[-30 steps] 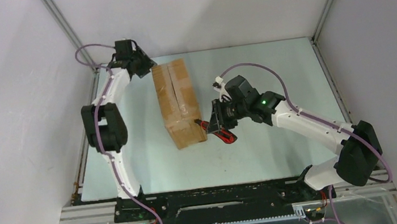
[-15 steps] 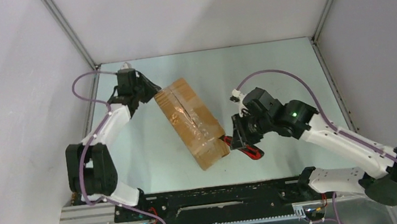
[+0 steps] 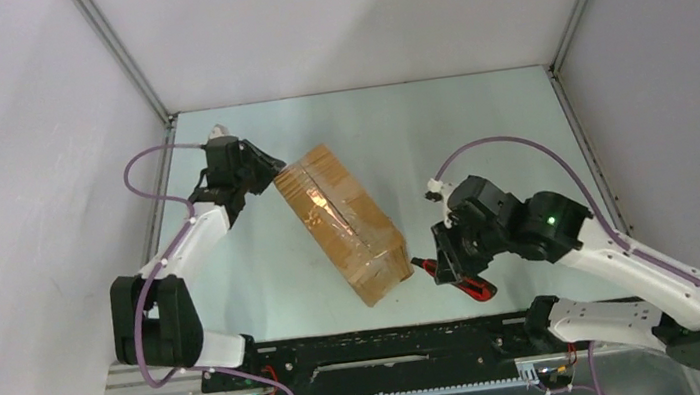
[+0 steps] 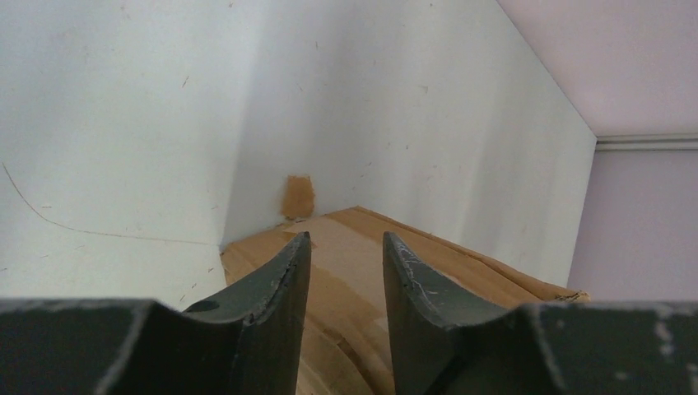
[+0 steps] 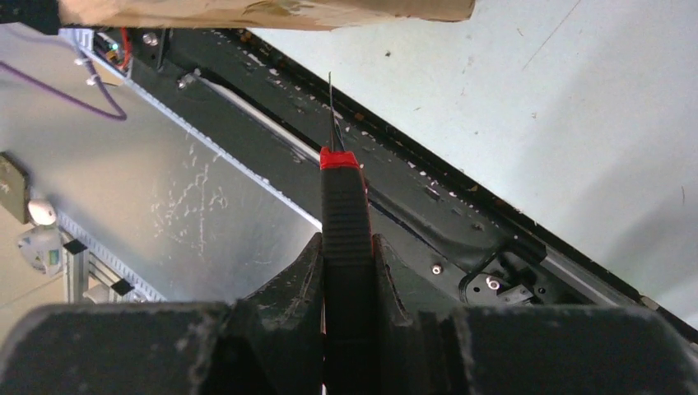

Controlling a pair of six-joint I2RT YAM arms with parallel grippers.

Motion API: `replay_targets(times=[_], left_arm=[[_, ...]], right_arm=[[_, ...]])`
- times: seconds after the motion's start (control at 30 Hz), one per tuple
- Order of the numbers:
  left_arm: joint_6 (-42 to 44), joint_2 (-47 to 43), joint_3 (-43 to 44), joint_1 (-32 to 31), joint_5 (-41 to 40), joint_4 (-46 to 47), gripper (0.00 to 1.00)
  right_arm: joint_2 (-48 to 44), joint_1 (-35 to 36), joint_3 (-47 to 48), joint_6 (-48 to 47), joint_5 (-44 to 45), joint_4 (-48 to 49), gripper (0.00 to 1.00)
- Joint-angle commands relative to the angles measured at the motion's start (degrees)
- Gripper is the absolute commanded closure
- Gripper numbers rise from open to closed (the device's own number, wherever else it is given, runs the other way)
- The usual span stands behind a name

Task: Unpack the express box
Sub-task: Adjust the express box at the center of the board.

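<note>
Box (image 3: 341,221) lies diagonally on the table (image 3: 479,131), flaps shut, taped seam up. A cut shows along the seam from above, so unpacking is judged just begun. Left gripper (image 3: 266,174) sits at the box's far corner, fingers slightly apart with nothing between them; contact unclear. Right gripper (image 3: 447,264) is clamped on the knife (image 3: 459,281), blade out, tip just off the box's near end. Remaining: finish slitting tape, lift flaps, empty contents.
</note>
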Motion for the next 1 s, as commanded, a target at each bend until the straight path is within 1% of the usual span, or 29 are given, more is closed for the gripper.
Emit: replay_targets(times=[0.0,0.1,0.2,0.37,0.47,0.5,0.53,0.63,0.67,0.73,0.77,0.83,0.87,0.93,0.97], left_arm=[[0.53,-0.57,1.1,-0.78,-0.5,-3.99,0.58],[0.37,-2.13,1.69,-1.13,-0.33,-5.88,0.59],[-2.39,-4.98,-0.88,-2.88,-1.29,-6.1,0.6],[-6.59,-10.34,-5.16,-6.67,-3.46,-6.48,0.59],[-7.46,-14.39,-6.86,-8.84,-5.05,-7.34,0.59],[-7.44,-21.62,-7.39,-9.5,-4.95,-7.65,0.58],[-7.49,-17.38,-8.01,-10.15,-4.77,-7.94,0.58],[-6.76,-19.42,-9.77,-11.11,-4.12,-9.29,0.55],[-6.07,-20.28,-10.19,-11.13,-2.73,-9.82,0.54],[-3.84,-22.26,-10.53,-11.13,-2.89,-11.15,0.51],[-2.61,-23.12,-9.94,-11.01,-4.25,-12.89,0.5],[-0.12,-25.58,-8.51,-10.77,-7.64,-16.11,0.48],[0.85,-27.22,-8.04,-10.44,-8.1,-16.95,0.44],[2.66,-29.65,-6.51,-10.26,-9.21,-20.06,0.32],[3.35,-30.62,-5.97,-10.26,-9.24,-21.01,0.24]], right_arm=[[-5.53,0.55,1.19,-0.43,-3.46,-1.26,1.0],[-6.5,0.67,6.5,-0.25,-6.77,-0.73,1.0],[-4.38,0.68,15.84,-2.09,-4.62,-1.76,1.0],[6.74,0.74,31.01,-9.86,5.83,-6.06,1.0],[14.22,0.73,38.27,-15.91,10.5,-6.56,1.0],[16.82,0.55,40.69,-17.69,12.05,-6.75,1.0],[20.1,0.33,43.48,-19.3,13.2,-7.34,1.0],[27.93,-0.18,51.91,-23.65,14.96,-9.22,1.0],[30.59,-0.2,54.76,-24.82,15.37,-9.58,1.0],[35.29,-0.15,59.79,-27.01,15.72,-10.45,1.0],[37.37,-0.02,61.75,-27.92,16.08,-10.73,1.0],[40.75,-0.39,64.14,-28.79,17.23,-11.36,1.0],[41.47,-0.71,64.39,-28.67,17.69,-11.62,1.0],[41.7,-1.62,63.5,-28.15,17.24,-11.18,1.0],[41.51,-2.05,61.76,-27.94,17.03,-10.07,1.0]])
